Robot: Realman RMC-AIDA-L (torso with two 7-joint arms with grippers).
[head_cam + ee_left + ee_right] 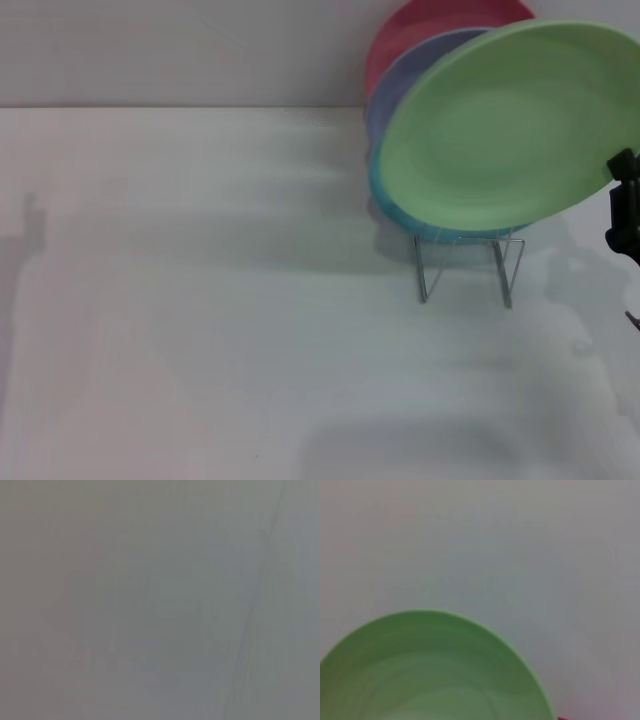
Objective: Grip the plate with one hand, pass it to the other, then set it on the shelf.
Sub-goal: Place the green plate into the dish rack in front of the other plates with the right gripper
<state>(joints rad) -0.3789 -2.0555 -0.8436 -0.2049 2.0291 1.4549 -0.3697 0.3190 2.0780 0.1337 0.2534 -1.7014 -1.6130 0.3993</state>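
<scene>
The light green plate (505,125) is tilted on edge at the front of the shelf, in front of a turquoise plate (400,212). The shelf (468,268) is a thin silver wire rack; only its front legs show below the plates. My right gripper (622,205) shows as a black part at the head view's right edge, on the green plate's right rim. The right wrist view shows the green plate (430,675) close up against the pale wall. My left gripper is out of view; the left wrist view shows only a blank grey surface.
A lavender plate (400,85) and a red plate (395,40) stand in the rack behind the turquoise one. The white table (200,300) spreads to the left and front, and a pale wall rises behind it.
</scene>
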